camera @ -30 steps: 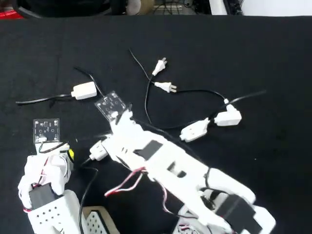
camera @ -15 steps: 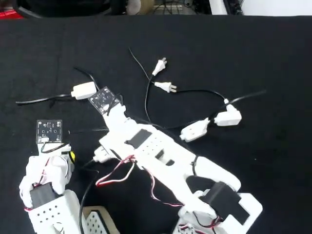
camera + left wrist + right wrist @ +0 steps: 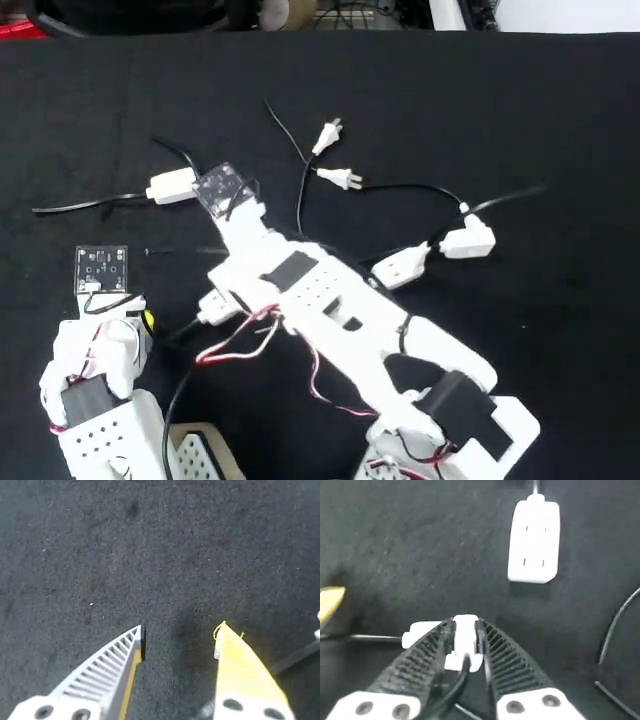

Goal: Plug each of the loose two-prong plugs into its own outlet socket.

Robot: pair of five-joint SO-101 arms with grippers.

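Plugs and sockets lie scattered on a black cloth table (image 3: 520, 100). The right gripper (image 3: 465, 625) is pinched tight on a small white plug (image 3: 465, 639), and the plug's black cord (image 3: 451, 690) runs back beneath the fingers. We cannot see the held plug's prongs, so we cannot tell which way they point.

Just ahead of the plug, not touching it, lies a white outlet socket (image 3: 534, 542) with its slots facing the camera. From above, this same socket sits just beside the right arm's wrist at the far left of the table.

Two loose plugs lie near the middle of the cloth with their prongs bare, well apart from both grippers. These are the farther plug (image 3: 328, 135) and the nearer plug (image 3: 343, 178). A second socket (image 3: 405, 265) and a third socket (image 3: 468, 240) rest to the right of the arm.

The left gripper (image 3: 180, 630) hangs partly open over bare cloth and holds nothing.

We judge each plug to be light, hard, smooth plastic that could twist in a pinch. The limp cord will probably drag and tug sideways. The best hold looks to be on the flat sides of the plug body, behind the prongs, with the cord trailing back. The socket also looks light and is not fixed down, so it may slide when pushed and would likely need bracing.
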